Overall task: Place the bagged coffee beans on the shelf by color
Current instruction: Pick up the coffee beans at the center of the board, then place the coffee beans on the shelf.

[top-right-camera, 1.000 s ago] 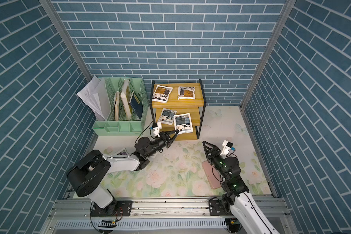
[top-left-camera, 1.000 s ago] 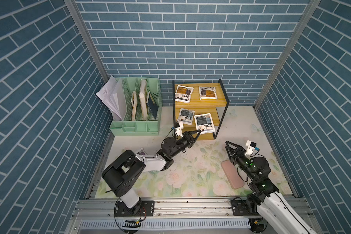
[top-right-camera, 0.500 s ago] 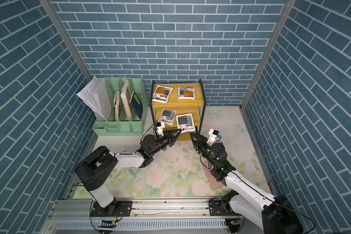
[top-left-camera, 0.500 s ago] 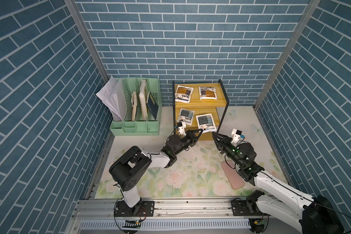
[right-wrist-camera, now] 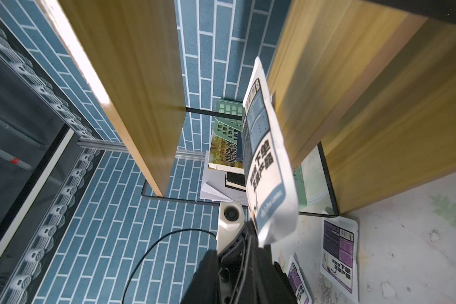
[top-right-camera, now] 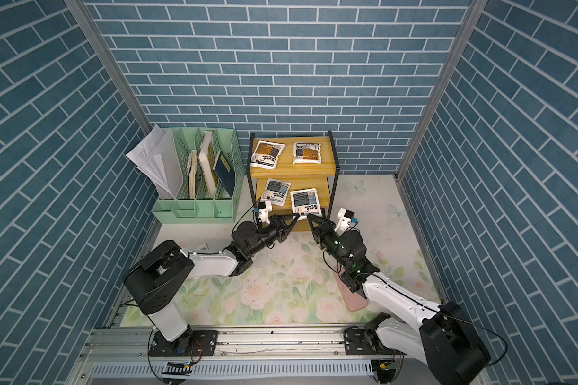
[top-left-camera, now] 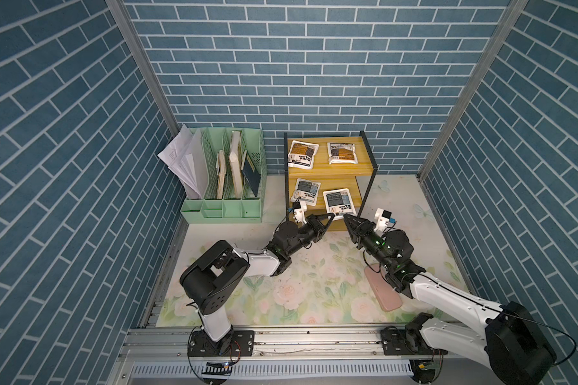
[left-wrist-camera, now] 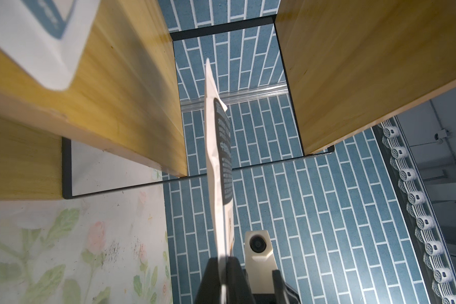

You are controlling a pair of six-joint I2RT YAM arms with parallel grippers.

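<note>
Left wrist view: the right blue-grey pouch (left-wrist-camera: 221,158) is seen edge-on between two yellow boards of the shelf (left-wrist-camera: 353,79), and its near end is gripped by the left jaws, which are pressed closed on it. In the right wrist view the same pouch (right-wrist-camera: 266,163) is shown label-side on, with its lower corner at the right jaws, and these are partly open. In both top views this pouch (top-left-camera: 339,201) (top-right-camera: 305,201) is placed over the right side of the middle board, its front edge jutting past the board toward the two arms. Whether it lies flat on the wood cannot be told.

The left blue-grey pouch (top-left-camera: 306,190) is laid just beside it on the same board. On the top board the left orange-brown pouch (top-left-camera: 302,153) and the right orange-brown pouch (top-left-camera: 342,152) are laid side by side, apart. A purple pouch (right-wrist-camera: 340,252) is shown flat on the floral tabletop (right-wrist-camera: 406,237) near the shelf's black frame, and a second purple pouch (right-wrist-camera: 298,279) is partly hidden behind the right jaws. A mint file organizer (top-left-camera: 224,206) is stood left of the shelf — a pink case (top-left-camera: 382,293) is partly covered by the right arm.
</note>
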